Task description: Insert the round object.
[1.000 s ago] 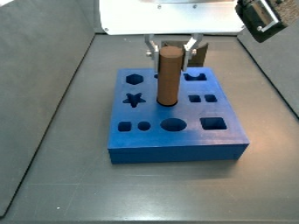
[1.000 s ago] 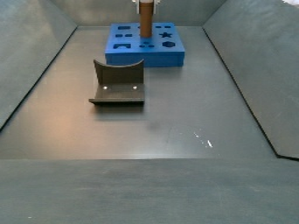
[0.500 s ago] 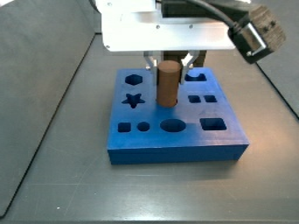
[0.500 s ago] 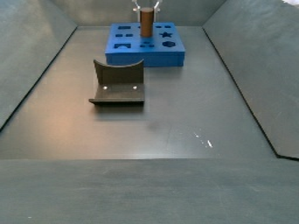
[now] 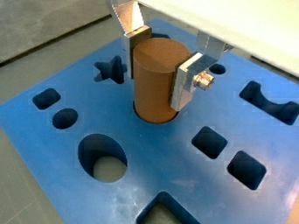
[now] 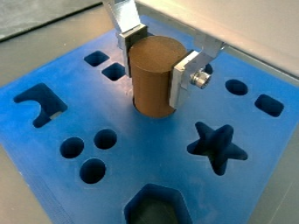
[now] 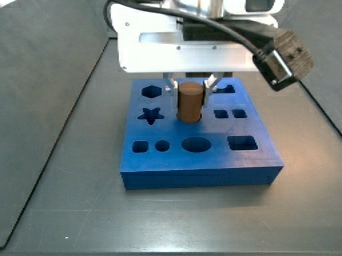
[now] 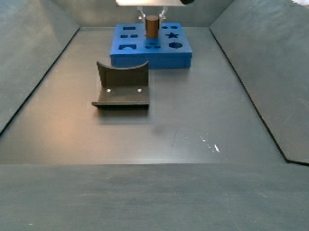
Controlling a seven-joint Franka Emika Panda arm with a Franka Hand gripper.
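The round object, a brown cylindrical peg [image 5: 158, 83], stands upright with its lower end down in a hole near the middle of the blue block [image 5: 170, 153]. It shows the same way in both wrist views [image 6: 152, 83] and in both side views [image 7: 191, 104] [image 8: 152, 29]. My gripper [image 5: 162, 61] is shut on the peg's upper part, one silver finger on each side [image 6: 158, 61]. It hangs right above the block [image 7: 193, 86] [image 8: 152, 20]. The peg hides most of the hole's rim.
The block [image 7: 201, 176] has other cut-outs: a star [image 6: 216, 144], a large round hole [image 5: 103, 157], small squares and an arch. The dark fixture [image 8: 121, 86] stands on the grey floor in front of the block [image 8: 151, 60]. Sloping grey walls close in the floor.
The gripper has come straight down with the peg. The peg now stands much shorter above the block, with its lower part sunk into the hole.
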